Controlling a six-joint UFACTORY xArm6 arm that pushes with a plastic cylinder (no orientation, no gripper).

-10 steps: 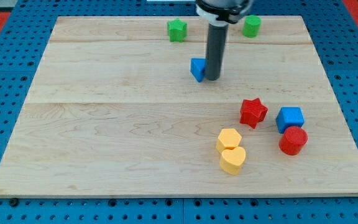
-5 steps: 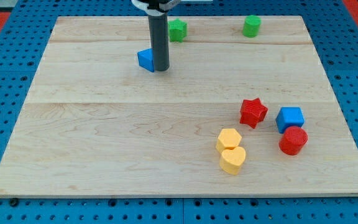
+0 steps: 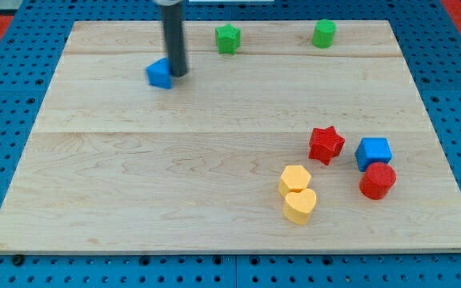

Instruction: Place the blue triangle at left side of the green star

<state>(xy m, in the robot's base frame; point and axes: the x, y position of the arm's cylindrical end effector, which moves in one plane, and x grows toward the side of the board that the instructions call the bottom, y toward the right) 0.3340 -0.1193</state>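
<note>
Where my tip (image 3: 178, 74) touches, blue triangle (image 3: 159, 74)

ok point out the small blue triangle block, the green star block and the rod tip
blue triangle (image 3: 159, 74), camera view, top face.
green star (image 3: 227, 38), camera view, centre.
my tip (image 3: 177, 74), camera view, rod's lower end.

A single straight rod is all that shows of the robot arm. It is dark grey to black, round in section and smooth, with a faint lighter sheen running down its length. Its width looks the same from top to bottom, with no taper. The upper part is cut off by the view's top edge, so the arm behind it cannot be seen. No cables, screws, labels or markings can be made out on it. My tip (image 3: 177, 75) is a plain, blunt, flat end of the same dark colour.
</note>
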